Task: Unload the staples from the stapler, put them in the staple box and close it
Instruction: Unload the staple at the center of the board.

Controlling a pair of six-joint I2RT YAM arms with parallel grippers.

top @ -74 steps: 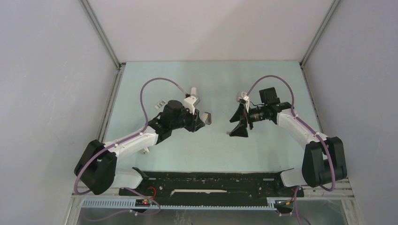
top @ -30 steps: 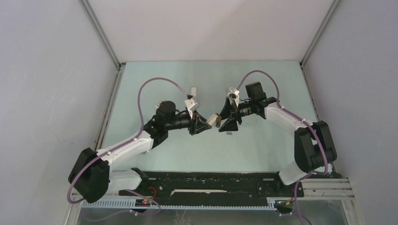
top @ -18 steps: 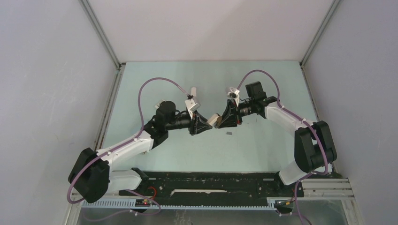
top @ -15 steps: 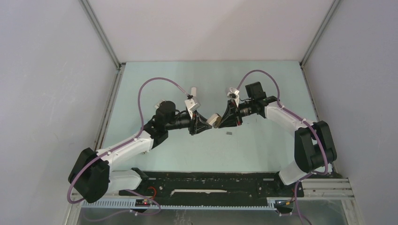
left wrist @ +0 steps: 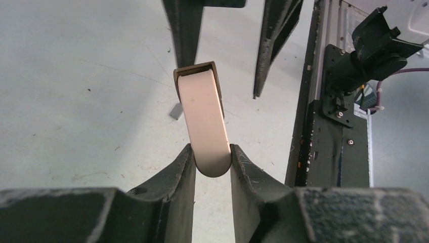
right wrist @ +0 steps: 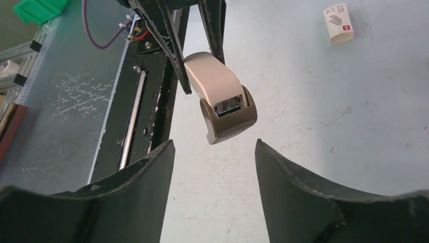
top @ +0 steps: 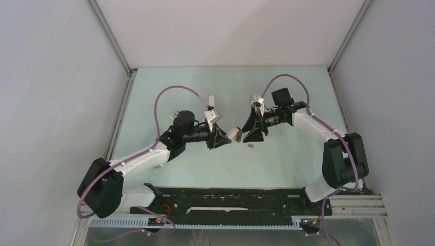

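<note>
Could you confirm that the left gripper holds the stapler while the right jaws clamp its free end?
Not quite: the left gripper holds the stapler, but the right gripper stands with jaws open, clear of its free end, per the right wrist view.

One small grey-beige stapler (top: 235, 134); one tiny grey metal staple strip (top: 250, 145); two small white printed cardboard boxes (top: 212, 97).

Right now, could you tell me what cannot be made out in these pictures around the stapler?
- Inside of the stapler: the right wrist view shows only a small shadowed opening, so whether it holds any staples cannot be told.
- Loose grey bit: in the top view it is too small to identify.
</note>
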